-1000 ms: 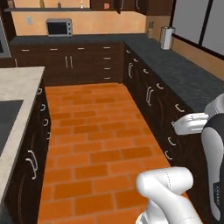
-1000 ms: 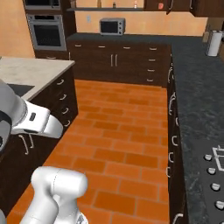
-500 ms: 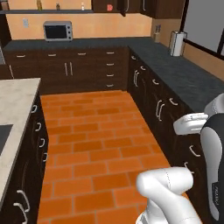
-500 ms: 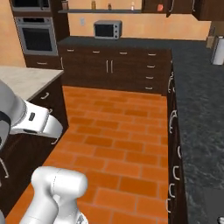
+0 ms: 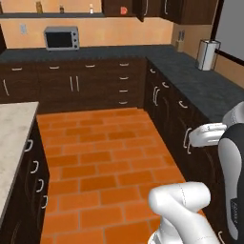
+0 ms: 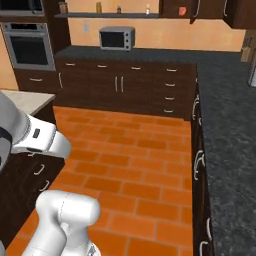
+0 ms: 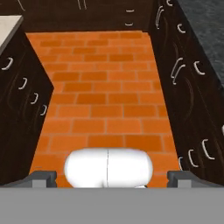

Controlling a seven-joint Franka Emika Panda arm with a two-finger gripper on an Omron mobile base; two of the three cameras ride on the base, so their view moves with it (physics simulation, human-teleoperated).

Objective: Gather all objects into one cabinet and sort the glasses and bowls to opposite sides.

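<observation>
My gripper hangs open over the orange brick floor, its two dark fingertips far apart with nothing between them. A small coral-orange mug sits high up at the back in the dark wall cabinet, and I see it again in the right base view, beside the cabinet's door with its pale bar handle. The mug is far from the gripper. The bowls are out of view.
A dark counter with drawers runs along the right and across the back, carrying a microwave and a paper towel roll. A pale island counter stands left. A wall oven and spice jars are at the far left.
The whole scene has shifted in both base views, so the base has driven; the back counter and microwave look nearer. The arm's pose is unchanged and the gripper stays open.
</observation>
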